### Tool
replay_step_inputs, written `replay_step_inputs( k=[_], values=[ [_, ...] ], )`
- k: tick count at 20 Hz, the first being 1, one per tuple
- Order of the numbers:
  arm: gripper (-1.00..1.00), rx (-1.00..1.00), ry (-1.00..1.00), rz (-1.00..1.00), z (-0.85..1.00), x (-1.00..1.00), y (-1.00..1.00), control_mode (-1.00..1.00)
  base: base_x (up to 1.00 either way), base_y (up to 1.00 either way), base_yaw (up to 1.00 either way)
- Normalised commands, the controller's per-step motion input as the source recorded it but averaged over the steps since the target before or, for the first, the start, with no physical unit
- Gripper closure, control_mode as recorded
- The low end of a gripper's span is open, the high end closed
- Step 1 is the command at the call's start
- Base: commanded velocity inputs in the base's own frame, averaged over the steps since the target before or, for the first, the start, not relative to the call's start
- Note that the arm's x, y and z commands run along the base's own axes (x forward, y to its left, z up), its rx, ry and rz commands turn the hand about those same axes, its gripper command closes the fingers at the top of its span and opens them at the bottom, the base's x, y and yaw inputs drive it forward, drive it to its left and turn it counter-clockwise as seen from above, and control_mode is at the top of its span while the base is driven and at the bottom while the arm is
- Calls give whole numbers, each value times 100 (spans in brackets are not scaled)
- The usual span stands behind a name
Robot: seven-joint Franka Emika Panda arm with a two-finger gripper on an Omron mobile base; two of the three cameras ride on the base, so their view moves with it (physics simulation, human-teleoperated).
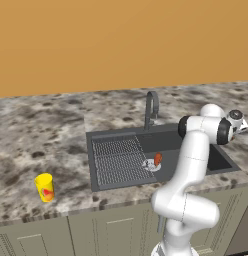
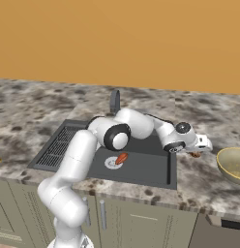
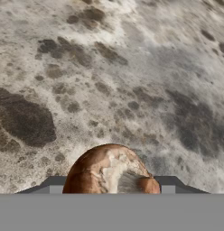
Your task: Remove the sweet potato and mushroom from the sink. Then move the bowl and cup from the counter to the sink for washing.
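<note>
Hand view: small speckled brown mushroom (image 3: 109, 171) sits between gripper (image 3: 109, 191) jaws, which clamp it part-open, over mottled grey stone counter (image 3: 109, 67) right of dark grey sink (image 2: 141, 167). Probably light, soft: you should squeeze cap sides gently.

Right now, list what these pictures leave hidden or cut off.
- Claw: right base view, its tips too small to read; whether it grips the mushroom or has let go is unclear.
- Mushroom: hand view, lower part cut off at the bottom.
- Bowl: right base view, cut by the right edge.
- Sink: left base view, right part behind the arm.
</note>
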Motion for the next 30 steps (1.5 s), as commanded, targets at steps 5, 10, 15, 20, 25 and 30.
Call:
replay_step_inputs(
  k=[5,10,15,20,25,30],
  values=[
    [100,0,0,4,-21,18,-11,-100,0,0,0],
    [100,0,0,3,-22,15,-11,-100,0,0,0],
    [-100,0,2,0,-29,-1,-2,-100,0,0,0],
    [-100,0,7,0,-25,-5,0,-100,0,0,0],
    [-100,0,2,0,-15,-3,0,-100,0,0,0],
    [-100,0,0,0,2,-13,0,-100,0,0,0]
  ],
)
